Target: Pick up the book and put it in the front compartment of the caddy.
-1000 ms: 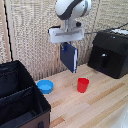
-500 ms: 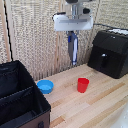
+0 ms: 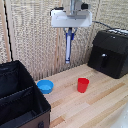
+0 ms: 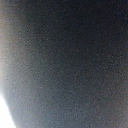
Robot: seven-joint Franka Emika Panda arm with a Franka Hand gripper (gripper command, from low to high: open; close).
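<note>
Pale wooden planks form the table [image 3: 100, 105], with visible seams running between the boards. Behind it stands a woven, reed-like backdrop [image 3: 35, 35] in beige. High in the exterior view, the white robot arm hangs with its gripper [image 3: 69, 31] pointing down. Its fingers are closed on the upper end of the book [image 3: 68, 46], a thin dark blue hardcover with a white strip of page edges. The book hangs upright below the gripper, seen nearly edge-on, well above the table and clear of everything on it.

Below and toward the exterior view's right sits a small red cup [image 3: 83, 85], round and upright, on the wood. Toward the exterior view's left of the cup rests a shallow blue bowl [image 3: 45, 86], also round. Further to the exterior view's left stands the caddy [image 3: 15, 80], a large black soft fabric bin with a dividing wall. Its front compartment [image 3: 17, 105] is the narrower section nearest the camera, bounded by a brownish-black outer wall. The book is well apart from the caddy, above and to the exterior view's right of it. At the exterior view's right edge sits a black hard-shelled boxy machine [image 3: 109, 52].

The wrist view shows only a blurred dark surface fading to grey, possibly the book's cover held close to the lens.
</note>
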